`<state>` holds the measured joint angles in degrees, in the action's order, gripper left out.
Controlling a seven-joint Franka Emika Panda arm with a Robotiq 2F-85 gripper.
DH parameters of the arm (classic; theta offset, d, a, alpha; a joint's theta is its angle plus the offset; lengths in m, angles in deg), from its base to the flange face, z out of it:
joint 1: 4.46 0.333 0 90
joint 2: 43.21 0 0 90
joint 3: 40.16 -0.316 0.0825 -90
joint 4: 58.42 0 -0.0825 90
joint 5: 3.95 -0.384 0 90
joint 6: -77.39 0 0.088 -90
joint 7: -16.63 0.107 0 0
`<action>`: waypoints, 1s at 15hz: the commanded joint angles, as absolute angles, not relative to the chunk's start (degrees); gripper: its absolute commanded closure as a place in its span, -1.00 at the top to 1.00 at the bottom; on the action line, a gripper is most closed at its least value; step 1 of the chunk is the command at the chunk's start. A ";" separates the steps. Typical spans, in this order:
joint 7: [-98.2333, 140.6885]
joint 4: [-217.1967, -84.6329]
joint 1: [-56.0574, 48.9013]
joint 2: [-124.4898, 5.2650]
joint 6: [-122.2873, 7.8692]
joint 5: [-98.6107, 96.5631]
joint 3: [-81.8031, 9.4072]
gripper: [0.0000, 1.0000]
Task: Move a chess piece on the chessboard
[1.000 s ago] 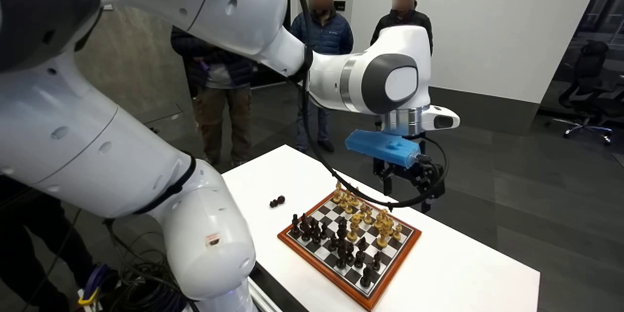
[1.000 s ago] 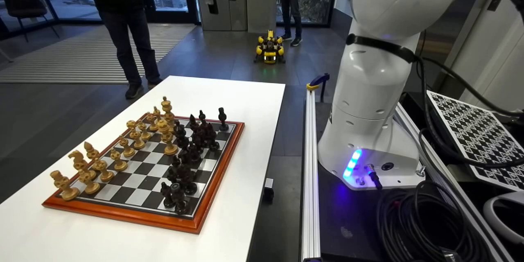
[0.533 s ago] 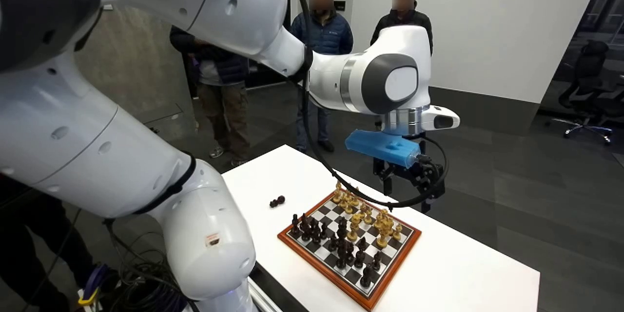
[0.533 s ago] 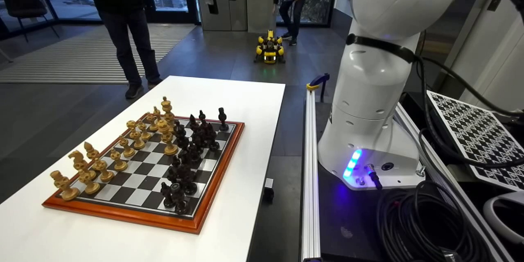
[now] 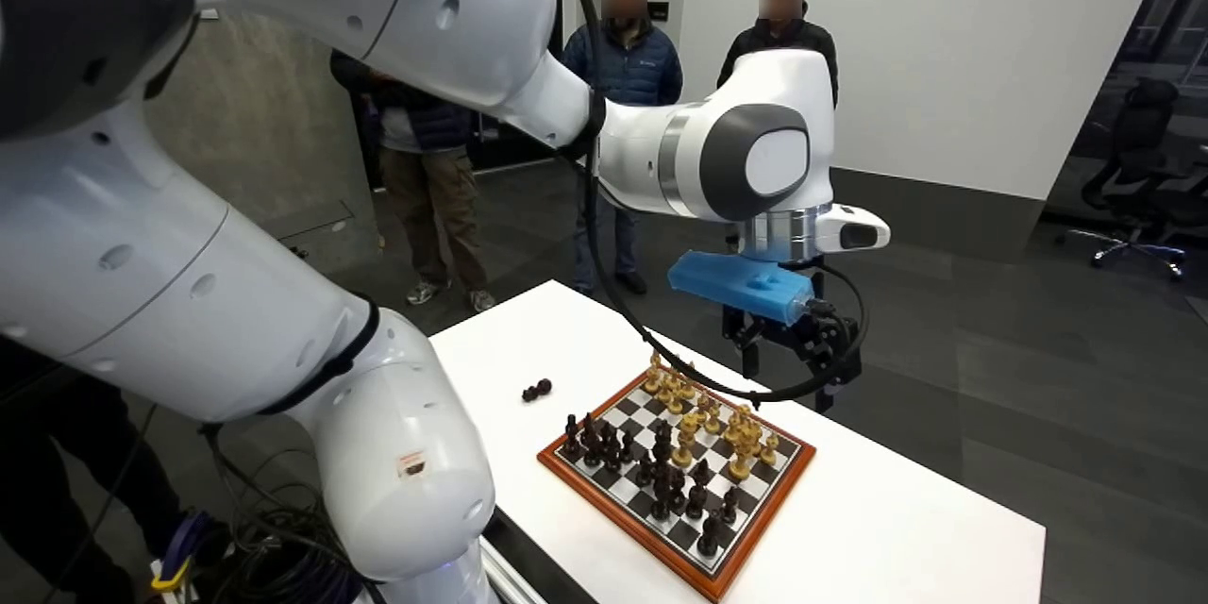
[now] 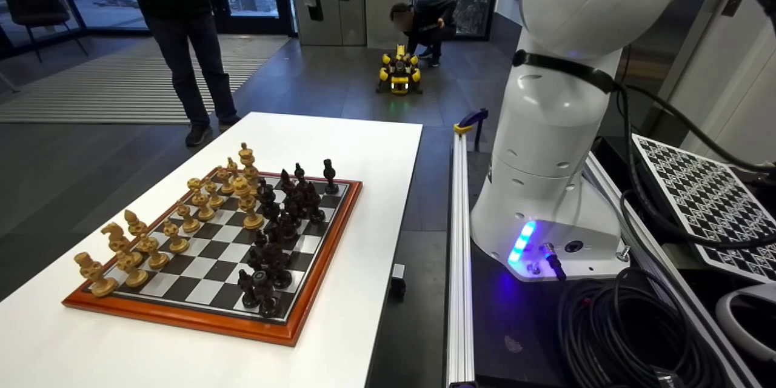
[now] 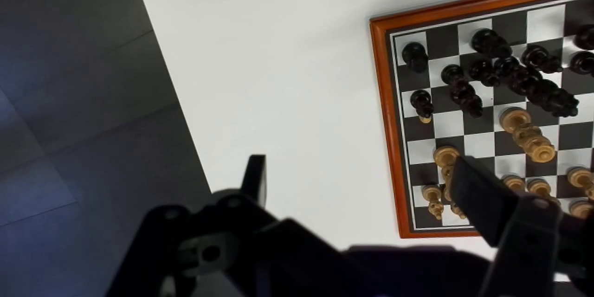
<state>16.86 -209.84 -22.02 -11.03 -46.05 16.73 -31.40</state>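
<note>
Inspected black two-finger gripper (image 7: pixel 361 162): spread wide, w/ fingertips (image 7: pixel 253 174) well apart in wrist view. Found hanging well above tabletop height in one exterior view, from white jointed arm (image 5: pixel 651 160), below blue-wrapped box-shaped unit (image 5: pixel 741 286).

Located square black-and-white chessboard (image 7: pixel 390 116) w/ orange-brown wooden rim on white rectangular table (image 7: pixel 301 79). On brd.: gold-coloured turned chess pcs. (image 6: pixel 190 223), standing, mostly along side away from arm; near-black turned chess pcs. (image 6: pixel 287 227), standing, on side facing arm. Noted one tall gold pc. (image 6: pixel 247 206) approx. mid-brd., just beside dark group.

Re task item: cannot tell exact pc. meant. Logged all pcs. on brd. below gripper level and to right of finger gap in wrist view. In same view, noted bare tabletop btwn fingers, w/ finger at right of frame overlapping brd. corner and some gold pcs.

Off brd.: small dark item (image 5: pixel 537 390) lying on table, apart from brd. edge, well apart from gripper. Seems a toppled chess pc.; too small to confirm.

Bkgd.: person in blue puffer jacket (image 5: pixel 630 66) and person in black jacket (image 5: pixel 780 38), standing beyond table; yellow-and-black machine (image 6: pixel 400 73) on floor, w/ dark-clothed person (image 6: pixel 431 18) crouching just beside.
</note>
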 commanded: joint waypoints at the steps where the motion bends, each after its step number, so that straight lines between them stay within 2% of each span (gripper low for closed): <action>1: 17.18 -209.62 -21.80 -11.09 -45.68 17.04 -31.36 1.00; 15: 17.00 -209.74 -21.74 -11.01 -45.83 16.85 -31.17 1.00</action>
